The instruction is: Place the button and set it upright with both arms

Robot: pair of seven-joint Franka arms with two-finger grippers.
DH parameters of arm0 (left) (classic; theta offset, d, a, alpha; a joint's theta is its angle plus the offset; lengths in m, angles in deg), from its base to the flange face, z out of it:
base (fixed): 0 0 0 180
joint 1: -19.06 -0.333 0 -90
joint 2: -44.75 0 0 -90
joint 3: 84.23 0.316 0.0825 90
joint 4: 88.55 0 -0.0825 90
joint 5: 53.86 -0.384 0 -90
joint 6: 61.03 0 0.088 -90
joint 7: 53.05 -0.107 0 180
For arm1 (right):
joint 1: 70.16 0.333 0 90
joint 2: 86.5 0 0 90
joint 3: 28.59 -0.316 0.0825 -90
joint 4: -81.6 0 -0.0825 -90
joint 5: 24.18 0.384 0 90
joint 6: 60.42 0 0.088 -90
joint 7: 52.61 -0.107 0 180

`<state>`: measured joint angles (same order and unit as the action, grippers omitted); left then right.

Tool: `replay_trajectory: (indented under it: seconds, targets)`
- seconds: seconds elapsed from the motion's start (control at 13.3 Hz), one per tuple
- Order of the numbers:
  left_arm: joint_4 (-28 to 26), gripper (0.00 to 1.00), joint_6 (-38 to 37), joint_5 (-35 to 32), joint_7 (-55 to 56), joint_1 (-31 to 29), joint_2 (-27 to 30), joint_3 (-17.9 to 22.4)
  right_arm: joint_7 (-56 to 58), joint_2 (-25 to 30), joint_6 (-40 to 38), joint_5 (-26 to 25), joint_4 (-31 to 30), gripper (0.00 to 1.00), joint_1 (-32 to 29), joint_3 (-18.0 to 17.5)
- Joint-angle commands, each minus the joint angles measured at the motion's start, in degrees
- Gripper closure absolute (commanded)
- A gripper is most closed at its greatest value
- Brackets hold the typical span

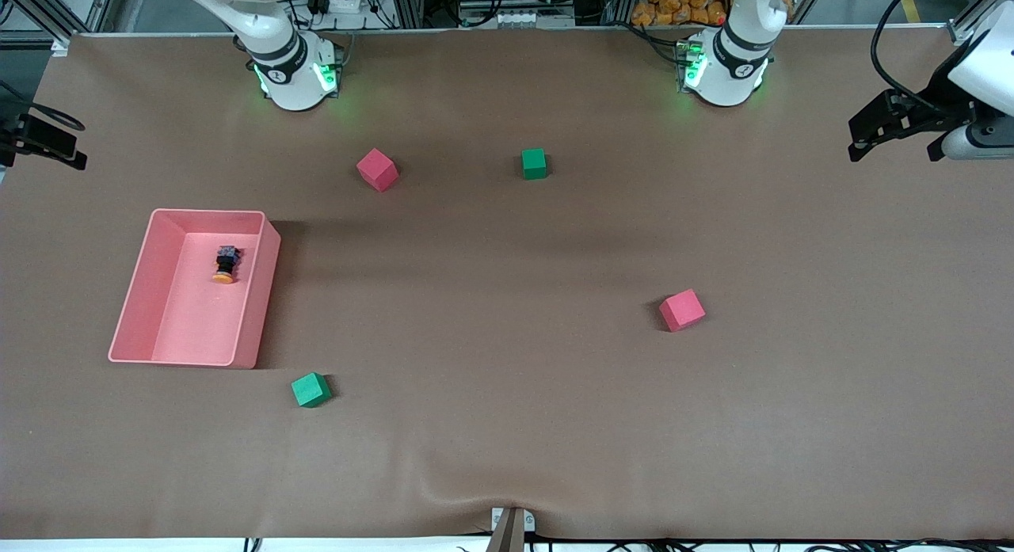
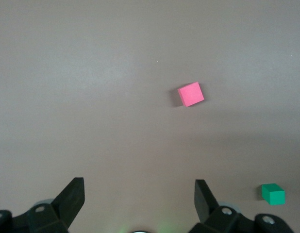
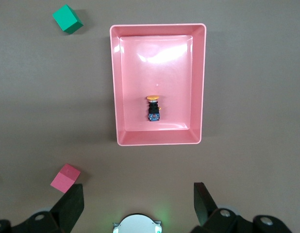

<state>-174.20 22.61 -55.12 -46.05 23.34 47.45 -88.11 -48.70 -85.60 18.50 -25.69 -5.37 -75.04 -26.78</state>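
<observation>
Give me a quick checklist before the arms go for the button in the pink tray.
1. Button in sight, nothing covering it: ok.
2. Button upright: not ok; it lies on its side in the pink tray.
3. Right gripper open and empty: ok.
4. Left gripper open and empty: ok; it hangs over bare table at its own end.
5. Cubes outside the tray: ok; the nearest green cube sits off its corner.
</observation>
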Motion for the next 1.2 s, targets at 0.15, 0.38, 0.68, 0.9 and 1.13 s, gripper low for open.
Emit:
replay_trajectory:
  seconds: [0.15,0.38,0.68,0.9,1.13]
  targets:
    - [0.2,0.00,-0.3,-0.4,-0.5,-0.4,0.0,-0.4,-0.2,-0.8,0.6,0.5,1.4,0.00,-0.3,-0.4]
    - [0.2,0.00,-0.5,-0.3,-0.5,-0.6,0.3,-0.2,-0.1,-0.8,1.5,0.2,1.2,0.00,0.0,-0.4]
    - [0.3,0.00,-0.7,-0.3,-0.5,-0.7,0.3,0.0,0.2,-0.2,2.8,0.1,-2.7,0.00,-0.7,-0.4]
    - [0.2,0.00,-0.7,-0.3,-0.6,-0.8,0.4,0.1,0.1,-0.1,5.4,0.0,-7.8,0.00,-1.7,-0.3]
    - [0.2,0.00,-0.7,-0.3,-0.6,-0.7,0.4,0.1,-0.3,-0.5,11.8,-0.4,-14.3,0.00,-1.9,-0.3]
